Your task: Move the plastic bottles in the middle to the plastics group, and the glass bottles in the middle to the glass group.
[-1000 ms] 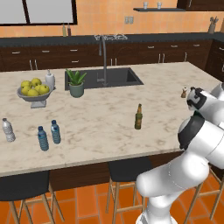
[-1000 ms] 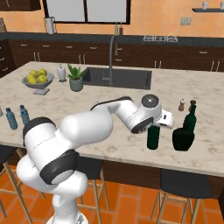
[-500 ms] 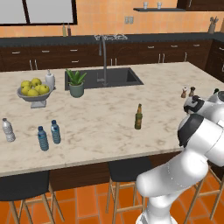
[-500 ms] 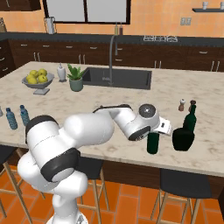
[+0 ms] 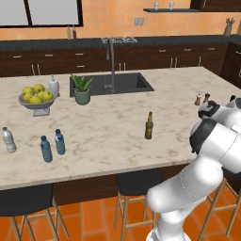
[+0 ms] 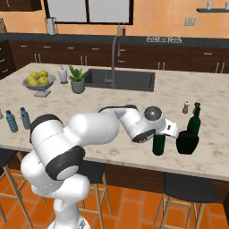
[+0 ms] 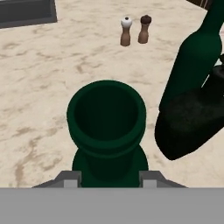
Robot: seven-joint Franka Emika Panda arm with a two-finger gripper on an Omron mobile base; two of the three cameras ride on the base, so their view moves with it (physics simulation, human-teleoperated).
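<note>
The gripper [image 7: 107, 183] clamped the wine bottle's [image 6: 159, 144] neck, standing it just beside the squat bottle [image 6: 187, 142] to join the glass group.

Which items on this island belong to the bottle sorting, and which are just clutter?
Job:
- green wine bottle, in the end effector
- amber bottle
- glass group
- plastic bottles
- clear white-capped bottle

Clutter:
- fruit bowl
- potted plant
- white dispenser
- salt and pepper shakers
</note>
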